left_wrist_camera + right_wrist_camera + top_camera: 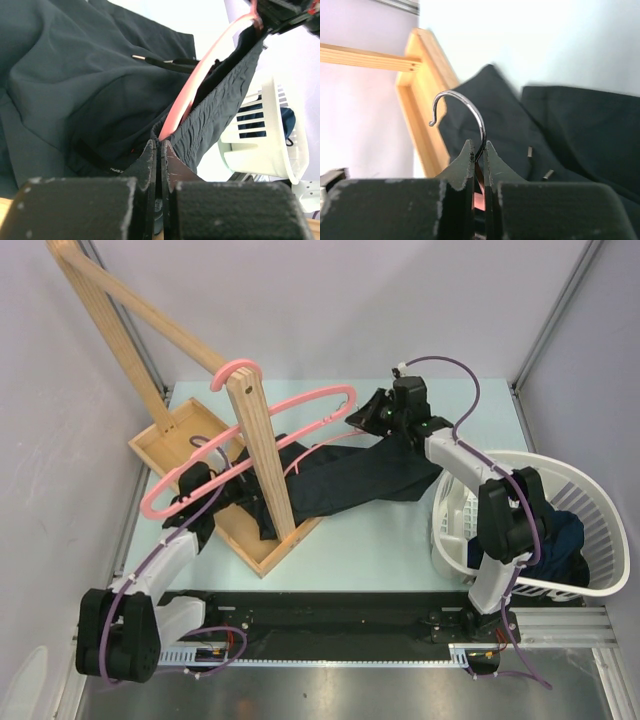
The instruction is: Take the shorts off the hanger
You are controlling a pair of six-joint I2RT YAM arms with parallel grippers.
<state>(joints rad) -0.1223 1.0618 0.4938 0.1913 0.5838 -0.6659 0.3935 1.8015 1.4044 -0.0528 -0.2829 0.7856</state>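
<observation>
The blackish dark green shorts (365,475) hang from a pink hanger (310,405) and trail over the table. My left gripper (198,488) is shut on the waistband of these shorts at the hanger's left end. In the left wrist view the fingertips (150,150) pinch the cloth (75,80) where the pink hanger bar (200,80) comes out. My right gripper (372,412) is shut on the hanger's metal hook (470,107), with the shorts (580,130) behind it. The navy shorts (565,540) lie in the basket.
A wooden rack with an upright post (265,450) and a tray base (165,445) stands at the left, between my arms; it also shows in the right wrist view (427,115). A white laundry basket (600,510) stands at the right, also in the left wrist view (265,150).
</observation>
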